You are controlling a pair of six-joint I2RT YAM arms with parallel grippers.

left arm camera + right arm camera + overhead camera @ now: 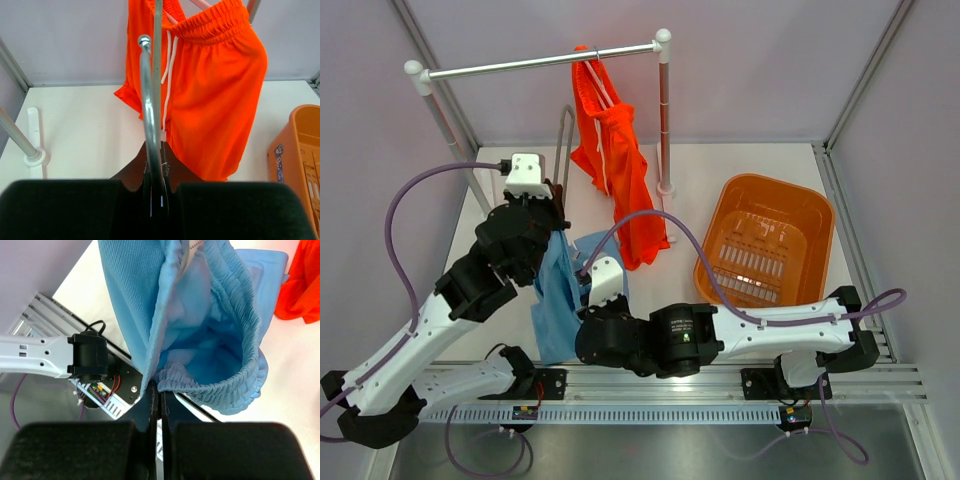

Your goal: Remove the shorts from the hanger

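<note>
The left gripper (156,199) is clamping the hanger's metal hook (148,105), while the right gripper (160,401) is pinching the elastic waistband of the light blue shorts (200,340) hanging between both grippers.

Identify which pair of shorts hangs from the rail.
The bright orange shorts; the light blue shorts are off the rail, gripped by the right pincer.

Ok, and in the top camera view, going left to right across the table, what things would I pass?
Left rack post → light blue shorts → orange shorts → orange basket
</note>
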